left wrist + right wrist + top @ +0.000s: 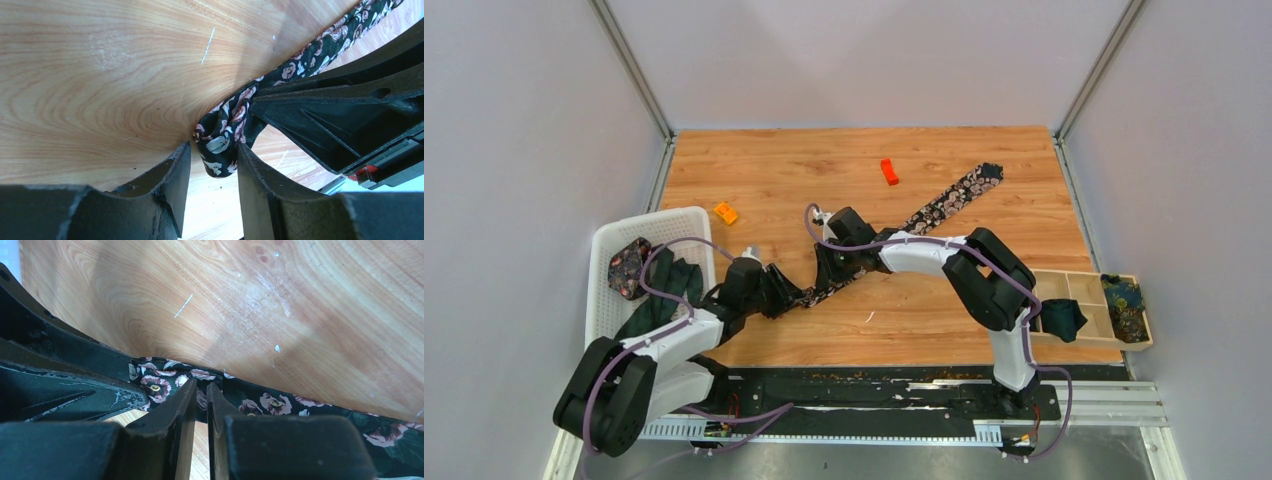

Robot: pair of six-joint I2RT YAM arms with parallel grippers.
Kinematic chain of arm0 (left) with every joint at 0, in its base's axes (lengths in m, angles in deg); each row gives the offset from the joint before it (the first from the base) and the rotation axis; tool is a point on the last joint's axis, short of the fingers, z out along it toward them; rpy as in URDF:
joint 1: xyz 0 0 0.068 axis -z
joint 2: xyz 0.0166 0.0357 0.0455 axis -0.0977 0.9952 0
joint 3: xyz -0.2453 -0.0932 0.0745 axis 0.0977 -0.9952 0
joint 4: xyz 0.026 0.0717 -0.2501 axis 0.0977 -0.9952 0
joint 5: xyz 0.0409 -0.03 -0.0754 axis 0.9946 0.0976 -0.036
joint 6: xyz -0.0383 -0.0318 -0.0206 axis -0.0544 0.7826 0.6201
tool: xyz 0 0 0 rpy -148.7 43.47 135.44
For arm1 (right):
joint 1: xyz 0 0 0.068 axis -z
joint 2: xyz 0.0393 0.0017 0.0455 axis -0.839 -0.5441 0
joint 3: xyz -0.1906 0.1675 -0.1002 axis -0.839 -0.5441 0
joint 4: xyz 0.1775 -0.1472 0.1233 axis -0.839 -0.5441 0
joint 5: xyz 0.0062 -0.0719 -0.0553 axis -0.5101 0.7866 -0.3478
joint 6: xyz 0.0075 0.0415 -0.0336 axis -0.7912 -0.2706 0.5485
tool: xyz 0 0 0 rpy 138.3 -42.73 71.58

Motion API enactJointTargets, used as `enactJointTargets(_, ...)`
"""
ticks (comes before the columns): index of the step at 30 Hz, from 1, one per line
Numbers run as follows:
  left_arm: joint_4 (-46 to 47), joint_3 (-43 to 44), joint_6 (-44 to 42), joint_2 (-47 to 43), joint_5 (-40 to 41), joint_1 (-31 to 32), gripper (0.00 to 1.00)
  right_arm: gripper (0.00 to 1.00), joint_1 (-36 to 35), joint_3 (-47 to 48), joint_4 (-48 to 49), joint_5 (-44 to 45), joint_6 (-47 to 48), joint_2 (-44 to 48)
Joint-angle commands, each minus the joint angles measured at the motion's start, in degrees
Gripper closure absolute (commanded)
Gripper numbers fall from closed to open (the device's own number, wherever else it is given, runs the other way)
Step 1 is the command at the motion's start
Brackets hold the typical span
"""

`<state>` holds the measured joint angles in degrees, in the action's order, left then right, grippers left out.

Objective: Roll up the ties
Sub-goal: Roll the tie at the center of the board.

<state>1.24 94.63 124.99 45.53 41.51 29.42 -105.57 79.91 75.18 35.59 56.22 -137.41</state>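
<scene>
Close to the near edge of the surface [924,320], left of its middle, the left end effector [776,290] lies low. Its fingers [175,170] stand apart, one on each side of the bunched near end of the floral tie [227,127]. It cannot be told whether they press the fabric.

Just beside it, toward the right, the right end effector [829,272] reaches down onto the same tie. In its wrist view the right end effector [201,387] is clenched on the floral tie [270,402], with only a slim gap between the fingers and the cloth at their tips.

From these two, the floral tie [944,205] runs flat and diagonally toward the far right corner.

At the left edge sits a white basket [654,215]. It holds a folded flowered tie [629,268] and dark teal ties [674,290].

At the right edge, near the near corner, a wooden tray [1074,273] carries a teal tie [1061,318] at its left end. A blue-yellow tie [1124,300] lies at its right end.

Farther back, an orange block [725,212] lies just past the basket. A red-orange block [889,171] lies near the middle of the far half, apart from the tie.
</scene>
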Motion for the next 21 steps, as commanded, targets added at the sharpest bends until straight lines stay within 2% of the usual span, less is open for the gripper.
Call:
enactJointTargets(1, 2.25, -0.11, 1.79, 1.46, 2.23, 0.94, 0.54, 0.85, 0.24, -1.33, 0.63, 0.71, -0.6, 0.19)
enactJointTargets(4, 3.64, -0.17, 2.1, 2.58, 2.13, 1.21, 0.63, 0.85, 0.24, -1.46, 0.64, 0.65, -0.88, 0.59)
enactJointTargets(7, 3.28, 0.78, 1.09, 3.7, 2.15, 1.41, 0.76, 0.85, 0.24, -1.52, 0.52, 0.65, -1.16, 1.16)
enactJointTargets(12, -2.31, 3.38, -3.35, 3.34, 2.22, 1.41, 0.95, 0.84, -0.04, -1.84, -0.09, 0.42, -1.63, 3.36)
enactJointTargets(15, -8.12, 4.83, -6.12, 1.01, 3.04, 1.43, 1.0, 0.8, -0.89, -1.13, -1.61, 0.91, -1.54, 5.34)
enactJointTargets(21, -20.05, 6.63, -9.83, -7.33, 6.1, 1.41, 1.0, 0.75, -4.03, 1.52, -4.55, 3.22, -1.41, 8.84)
